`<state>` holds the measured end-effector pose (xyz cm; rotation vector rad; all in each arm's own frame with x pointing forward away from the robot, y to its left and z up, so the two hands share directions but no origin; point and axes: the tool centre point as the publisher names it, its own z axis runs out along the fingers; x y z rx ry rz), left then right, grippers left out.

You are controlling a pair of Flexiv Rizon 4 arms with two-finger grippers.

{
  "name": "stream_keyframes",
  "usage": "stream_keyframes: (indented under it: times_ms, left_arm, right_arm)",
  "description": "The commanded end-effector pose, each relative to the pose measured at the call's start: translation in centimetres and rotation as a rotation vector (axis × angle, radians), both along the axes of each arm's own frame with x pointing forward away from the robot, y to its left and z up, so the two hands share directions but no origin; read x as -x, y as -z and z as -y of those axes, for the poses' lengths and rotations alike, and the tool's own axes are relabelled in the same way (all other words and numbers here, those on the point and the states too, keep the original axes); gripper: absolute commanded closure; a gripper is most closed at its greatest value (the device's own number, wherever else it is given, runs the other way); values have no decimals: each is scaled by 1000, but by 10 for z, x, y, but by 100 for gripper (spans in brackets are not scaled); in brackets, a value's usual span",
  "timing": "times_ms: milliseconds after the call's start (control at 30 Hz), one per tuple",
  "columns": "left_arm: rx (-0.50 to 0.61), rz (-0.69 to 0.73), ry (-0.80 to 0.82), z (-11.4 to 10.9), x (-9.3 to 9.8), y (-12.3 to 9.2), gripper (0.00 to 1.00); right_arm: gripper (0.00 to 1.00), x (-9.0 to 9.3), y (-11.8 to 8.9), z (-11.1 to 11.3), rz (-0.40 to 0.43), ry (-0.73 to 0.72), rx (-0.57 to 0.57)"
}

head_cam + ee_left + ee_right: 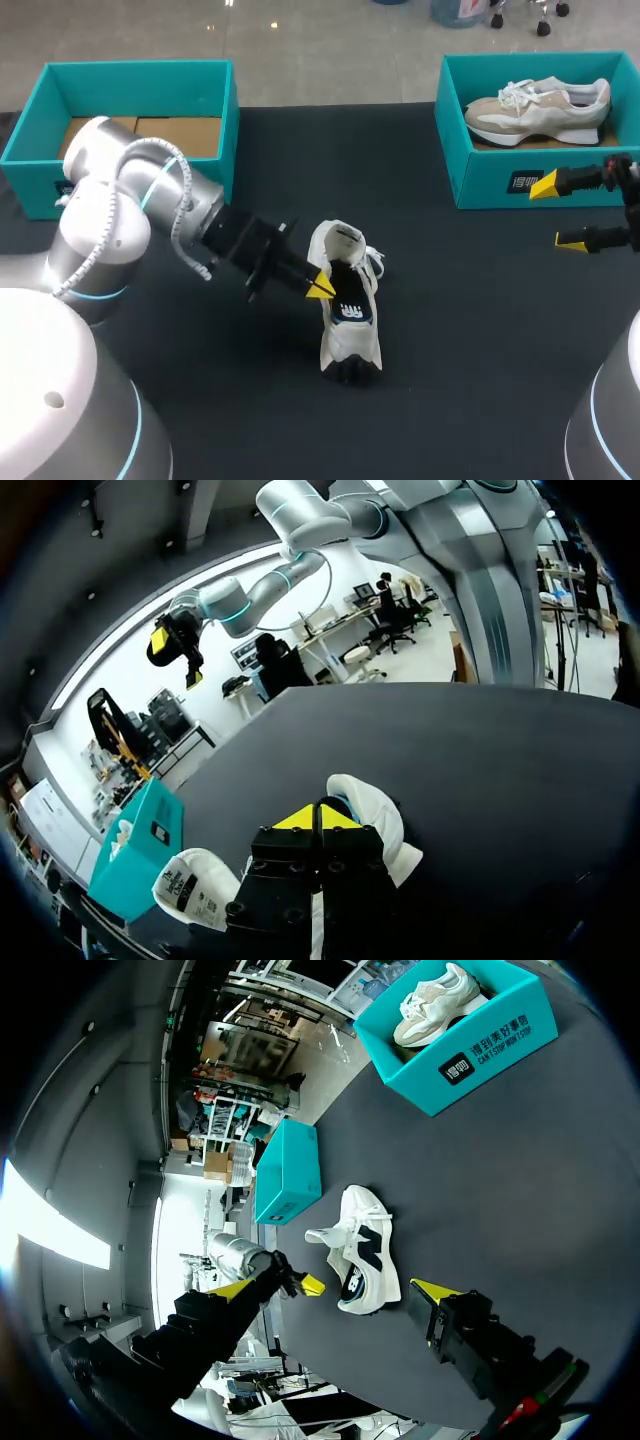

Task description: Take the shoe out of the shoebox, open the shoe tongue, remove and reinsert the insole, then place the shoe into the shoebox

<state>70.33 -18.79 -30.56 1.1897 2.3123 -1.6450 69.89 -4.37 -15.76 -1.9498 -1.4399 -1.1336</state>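
Shoe (350, 340) at centre, shoeboxes (500, 185) at far corners

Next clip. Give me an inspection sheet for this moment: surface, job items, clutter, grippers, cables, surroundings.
Surface: black table, bare around the shoe.
Job's things: white shoe out of its box, lying mid-table. The left shoebox is empty. The right shoebox holds a beige shoe.
Clutter: nothing seen.
Grippers: left gripper is at the white shoe's opening with its tips together; whether they pinch fabric cannot be told. Right gripper is open, holds nothing, and is in front of the right shoebox.
Cables: white hose looped along the left arm, clear of the shoe.
Surroundings: nothing seen reaching over the table.
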Motion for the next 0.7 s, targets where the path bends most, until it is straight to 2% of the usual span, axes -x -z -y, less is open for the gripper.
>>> stream_keyframes:
  times_ms: [33, 200, 400, 700]
  left_arm:
    - [-149, -41, 188, -2, -6, -9, 100]
    - [-229, -19, 247, -6, -2, -11, 100]
    - [-309, 75, 286, -9, 2, -8, 100]
    - [-303, 93, 280, -9, 2, -7, 100]
  right_arm:
    - [0, 1, 0, -1, -2, 3, 3]
    - [0, 1, 0, -1, -2, 3, 3]
    - [0, 1, 0, -1, -2, 3, 3]
    - [0, 1, 0, -1, -2, 3, 3]
